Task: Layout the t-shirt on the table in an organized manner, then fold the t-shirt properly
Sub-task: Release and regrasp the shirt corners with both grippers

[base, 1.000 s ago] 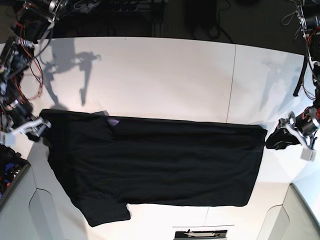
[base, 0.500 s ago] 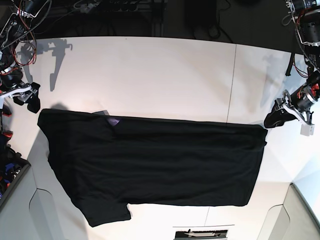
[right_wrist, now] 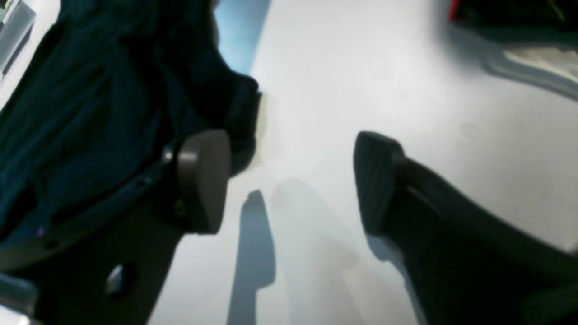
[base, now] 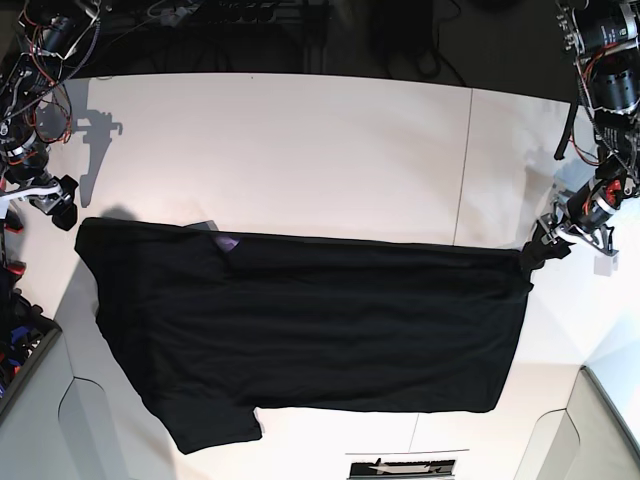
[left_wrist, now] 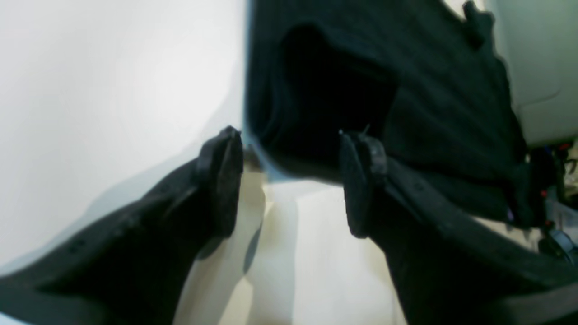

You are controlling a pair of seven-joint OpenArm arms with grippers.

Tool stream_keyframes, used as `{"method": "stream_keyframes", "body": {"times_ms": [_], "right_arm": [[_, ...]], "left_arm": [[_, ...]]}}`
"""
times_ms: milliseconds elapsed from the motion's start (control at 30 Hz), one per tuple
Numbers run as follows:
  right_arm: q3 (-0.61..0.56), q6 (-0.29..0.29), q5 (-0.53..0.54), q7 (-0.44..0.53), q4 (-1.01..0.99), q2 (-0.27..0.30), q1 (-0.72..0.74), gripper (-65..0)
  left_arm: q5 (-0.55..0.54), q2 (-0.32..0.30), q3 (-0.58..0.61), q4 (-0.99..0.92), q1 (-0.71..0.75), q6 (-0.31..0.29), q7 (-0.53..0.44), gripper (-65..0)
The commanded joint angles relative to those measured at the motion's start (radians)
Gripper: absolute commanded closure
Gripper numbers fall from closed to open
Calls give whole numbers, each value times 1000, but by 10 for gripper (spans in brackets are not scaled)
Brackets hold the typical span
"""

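The black t-shirt (base: 310, 330) lies spread flat on the white table (base: 300, 140), with a small purple patch (base: 228, 242) showing near its upper edge. My left gripper (base: 541, 250) hovers at the shirt's upper right corner. In the left wrist view it (left_wrist: 291, 180) is open, nothing lies between its fingers, and the t-shirt (left_wrist: 406, 90) is just beyond the tips. My right gripper (base: 60, 203) stands just above the upper left corner. It (right_wrist: 289, 180) is open over bare table, and the t-shirt (right_wrist: 90, 113) lies beside one finger.
A thin dark seam (base: 464, 170) runs across the table's right part. Grey housings (base: 40, 420) (base: 600, 430) fill both front corners. Cables and dark equipment (base: 250, 20) line the table's far edge. A small dark label (base: 400, 467) sits at the front edge.
The right gripper has moved down and away from the shirt's left corner. The left gripper moved down, came in close to the right corner, and its jaws opened wider. The shirt has not moved.
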Motion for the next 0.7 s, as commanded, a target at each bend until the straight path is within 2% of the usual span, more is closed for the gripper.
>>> {"method": "stream_keyframes", "body": {"times_ms": [0,300,433,567,667], "right_arm": [[2,5,9,5,9,16,18,-431],[-39,8,14,4,9,13,77,-431],[-86,7,6,8,9,13,94,-431],[-111,7,4,12,8,13,98,-431],[-112,7,4,27,8,10,98,-431]], "left_arm": [[-8,-8,-2,10,-26,-3,5,-376],[-32,21,-2,10,-49,-3,19,-376],[-113,21,-2,10,-64,-45,111,-376],[-129,22,-2,10,-69,-57,101,-376],[-99,27,-2,10,-74,-56,70,-376]]}}
